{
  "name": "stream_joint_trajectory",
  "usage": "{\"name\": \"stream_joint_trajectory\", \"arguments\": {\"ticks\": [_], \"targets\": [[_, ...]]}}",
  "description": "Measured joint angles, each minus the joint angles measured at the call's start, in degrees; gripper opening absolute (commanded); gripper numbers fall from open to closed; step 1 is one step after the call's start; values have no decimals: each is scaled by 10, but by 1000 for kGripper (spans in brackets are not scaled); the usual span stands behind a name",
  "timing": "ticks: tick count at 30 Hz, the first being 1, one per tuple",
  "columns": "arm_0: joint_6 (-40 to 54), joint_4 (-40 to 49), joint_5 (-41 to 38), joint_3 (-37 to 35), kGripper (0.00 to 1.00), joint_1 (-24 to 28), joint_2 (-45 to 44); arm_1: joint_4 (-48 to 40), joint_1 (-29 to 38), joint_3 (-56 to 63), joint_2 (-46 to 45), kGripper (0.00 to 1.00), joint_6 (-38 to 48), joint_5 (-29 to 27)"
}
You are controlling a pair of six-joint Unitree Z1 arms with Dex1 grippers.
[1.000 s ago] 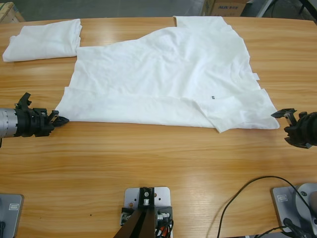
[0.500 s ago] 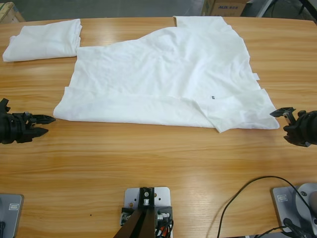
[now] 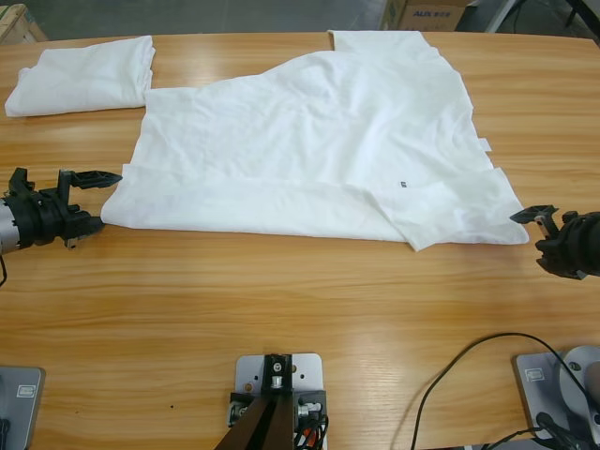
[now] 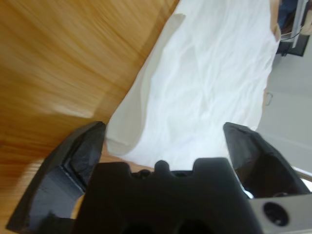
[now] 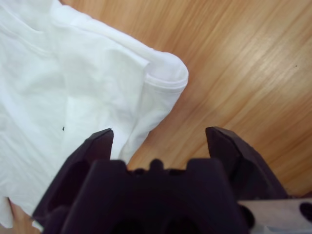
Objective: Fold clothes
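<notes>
Left gripper [image 3: 101, 199] jaws spread, straddling spread T-shirt's [image 3: 309, 150] corner; right gripper [image 3: 536, 221] jaws apart just beside the opposite corner, touching nothing.

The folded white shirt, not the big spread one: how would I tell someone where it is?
Start at the long wooden table seen from above and go to its far left corner. The folded T-shirt lies there as a small neat bundle. Beside it, the spread-out T-shirt is far larger and carries a tiny dark mark.

Wooden table [image 3: 281, 309] under two white T-shirts [image 3: 319, 150]
</notes>
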Motion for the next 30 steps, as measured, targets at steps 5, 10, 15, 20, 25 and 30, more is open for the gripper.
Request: {"name": "stream_joint_trajectory", "arguments": {"ticks": [5,10,15,20,25,30], "targets": [[-36,-13,-4,7,867,-10,8,0,0,0,1,775,0,0],[-40,-15,-6,15,867,-12,6,-3,0,0,3,775,-1,0],[-44,-7,-7,16,867,-14,-1,-3,0,0,4,775,-3,0],[-59,37,-8,16,867,-30,-31,-3,0,0,4,775,-4,0],[-71,100,-6,13,871,-34,-69,-3,0,0,5,775,-4,0],[-84,97,1,2,872,-35,-57,-3,0,0,5,774,-6,0]]}}
